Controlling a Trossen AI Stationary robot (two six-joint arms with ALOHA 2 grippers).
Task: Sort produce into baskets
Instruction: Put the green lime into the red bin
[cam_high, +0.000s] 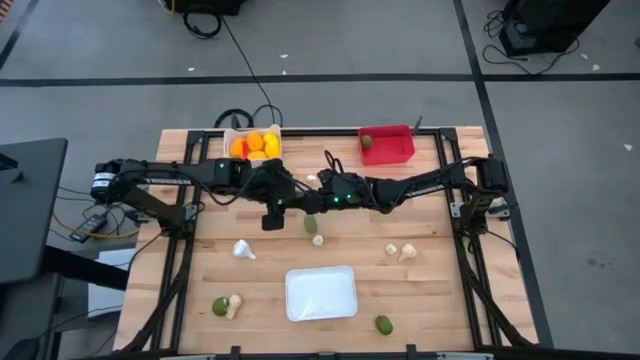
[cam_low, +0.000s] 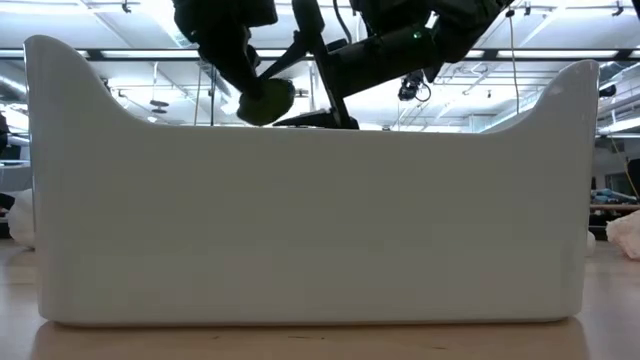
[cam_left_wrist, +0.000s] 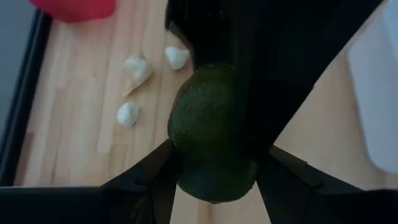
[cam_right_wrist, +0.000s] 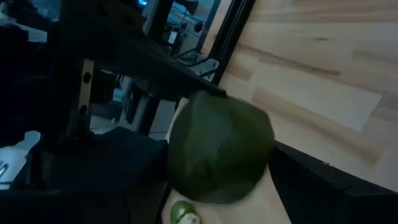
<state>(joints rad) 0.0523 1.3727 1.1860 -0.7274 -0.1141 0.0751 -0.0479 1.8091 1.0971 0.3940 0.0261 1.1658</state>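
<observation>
A dull green rounded fruit (cam_low: 265, 100) hangs in the air above the middle of the table, and my left gripper is shut on it while my right gripper is still closing on it. My left gripper (cam_high: 296, 208) reaches in from the table's left and my right gripper (cam_high: 312, 208) from the right. The fruit is in the middle of the left wrist view (cam_left_wrist: 211, 130) and the right wrist view (cam_right_wrist: 217, 149). A white bin (cam_high: 232, 132) at the far edge holds orange and yellow fruits. A red bin (cam_high: 400, 152) holds one green fruit (cam_high: 367, 141). A shallow white tray (cam_high: 320, 293) lies near the front. My left gripper pinches the fruit's lower end (cam_left_wrist: 214, 180) between its two fingers, which stand on either side of it. It comes slanting down from the table's left. The fruit is lifted clear of the table. My right gripper has the fruit's side (cam_right_wrist: 264, 155) between its fingers, coming from the table's right. Its dark body covers the fruit's other end in the left wrist view (cam_left_wrist: 249, 81). The fruit is clear of the table.
Garlic bulbs lie on the table below the grippers (cam_high: 318, 240), to the left (cam_high: 243, 250) and to the right (cam_high: 398, 251). A green fruit with a garlic bulb (cam_high: 225, 306) lies front left. Another green fruit (cam_high: 383, 323) lies front right.
</observation>
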